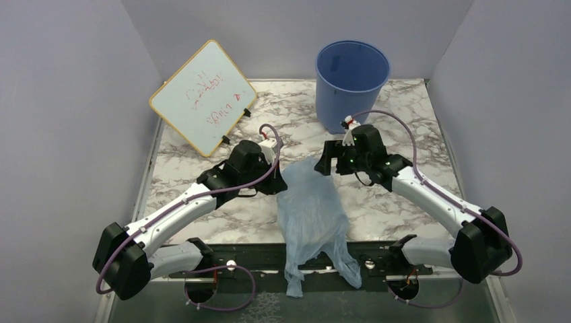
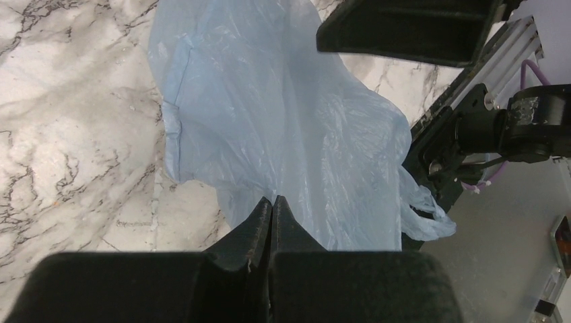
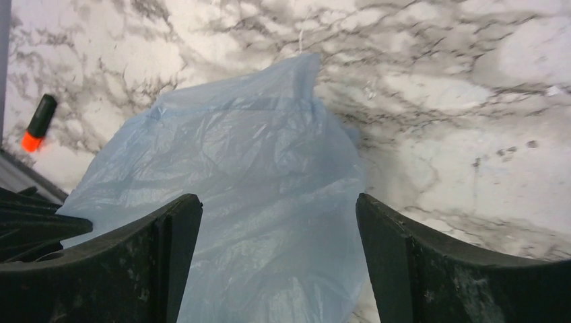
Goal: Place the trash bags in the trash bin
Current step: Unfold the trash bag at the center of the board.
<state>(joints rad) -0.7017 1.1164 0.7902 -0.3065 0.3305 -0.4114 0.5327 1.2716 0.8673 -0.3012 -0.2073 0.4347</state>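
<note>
The trash bag [image 1: 311, 215] is a thin, crinkly light-blue film held up off the marble table [image 1: 404, 202] by my left gripper, its handles trailing over the near edge. My left gripper [image 1: 279, 178] is at the bag's left edge. In the left wrist view the bag [image 2: 283, 114] spreads under that gripper [image 2: 272, 198], whose tips meet on the film. My right gripper [image 1: 328, 161] hangs over the bag's far end. Its jaws stand wide in the right wrist view [image 3: 279, 215], with the bag [image 3: 249, 168] below and nothing between them. The blue trash bin [image 1: 352, 84] stands upright at the back, behind the right gripper.
A white board [image 1: 203, 96] with red writing leans at the back left. An orange-tipped marker [image 3: 37, 122] lies on the marble. A black rail [image 1: 256, 259] runs along the near edge under the bag's handles. Grey walls close in the table on three sides.
</note>
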